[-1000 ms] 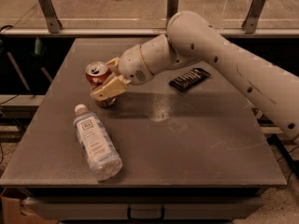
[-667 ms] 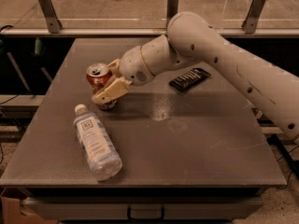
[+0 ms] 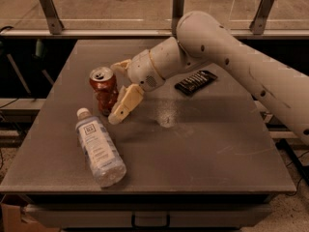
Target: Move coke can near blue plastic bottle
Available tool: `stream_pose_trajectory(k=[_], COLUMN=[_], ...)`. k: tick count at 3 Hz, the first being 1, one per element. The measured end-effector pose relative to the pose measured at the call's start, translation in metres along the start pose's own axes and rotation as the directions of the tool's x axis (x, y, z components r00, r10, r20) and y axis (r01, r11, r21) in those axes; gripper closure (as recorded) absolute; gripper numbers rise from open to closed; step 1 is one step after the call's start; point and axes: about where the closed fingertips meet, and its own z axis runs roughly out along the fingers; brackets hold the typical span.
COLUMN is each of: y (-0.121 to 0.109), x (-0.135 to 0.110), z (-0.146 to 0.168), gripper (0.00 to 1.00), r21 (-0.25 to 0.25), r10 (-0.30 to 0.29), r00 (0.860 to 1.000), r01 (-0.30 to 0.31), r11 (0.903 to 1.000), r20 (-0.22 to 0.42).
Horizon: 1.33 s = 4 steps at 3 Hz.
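The coke can (image 3: 103,87), red with a silver top, stands upright on the grey table (image 3: 203,144) at the left. It is just behind the white cap of the blue plastic bottle (image 3: 99,148), which lies on its side with its base toward the front edge. My gripper (image 3: 116,93) is at the can's right side. Its fingers are spread, one fingertip (image 3: 120,111) in front of the can and the other behind it, and I see no squeeze on the can.
A flat black snack packet (image 3: 195,81) lies at the back right, beside my wrist. A scuffed spot (image 3: 166,121) marks the table's middle. A railing with metal posts (image 3: 48,8) runs behind the table.
The can has come down a little toward the bottle's cap. The near finger has swung away from the can, so the gripper now stands open.
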Motion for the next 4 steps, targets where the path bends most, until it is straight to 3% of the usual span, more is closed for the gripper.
stream_pose_trajectory(k=[1,2,3,4], y=[-0.010,-0.031,-0.055,-0.057], x=[0.014,0.035,0.057,0.060], z=[-0.017,-0.057,-0.123,-0.131], gripper=[0.00,0.00,0.00,0.00], r21=[0.045,0.158,0.332,0.353], r10=[0.029,0.077,0.113,0.118], r00=[0.999,0.997,0.994,0.993], r01=[-0.029,-0.073,-0.104,-0.109], r11=[0.9986,0.9848,0.9374,0.9294], r20=[-0.018,-0.022,-0.007,-0.004])
